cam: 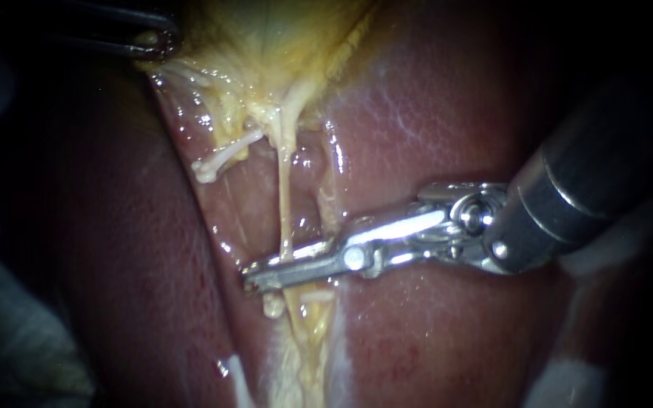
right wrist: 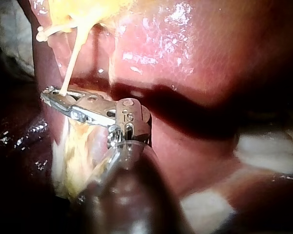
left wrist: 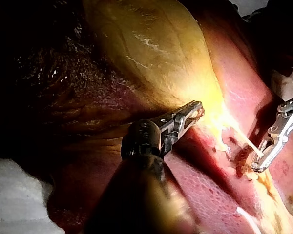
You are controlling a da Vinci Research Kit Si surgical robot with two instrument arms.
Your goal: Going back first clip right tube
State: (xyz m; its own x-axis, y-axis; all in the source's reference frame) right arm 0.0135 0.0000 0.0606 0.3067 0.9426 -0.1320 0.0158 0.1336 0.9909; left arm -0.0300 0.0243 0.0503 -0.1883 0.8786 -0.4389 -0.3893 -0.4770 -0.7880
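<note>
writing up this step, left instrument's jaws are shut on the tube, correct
No: the jaws of the left instrument are shut on the gallbladder, not the tube. The endoscope view shows it.

Endoscope close over liver [cam: 447,113], wrist views low, oblique, all sharing tube [cam: 285,196]

this looks like a surgical training lab. a bare liver [cam: 447,98] and yellow gallbladder [left wrist: 151,44] lie out under close light, edged by white cloth [left wrist: 14,195]. the slender metal left instrument [left wrist: 197,109] and right instrument [cam: 255,276] reach over them.
</note>
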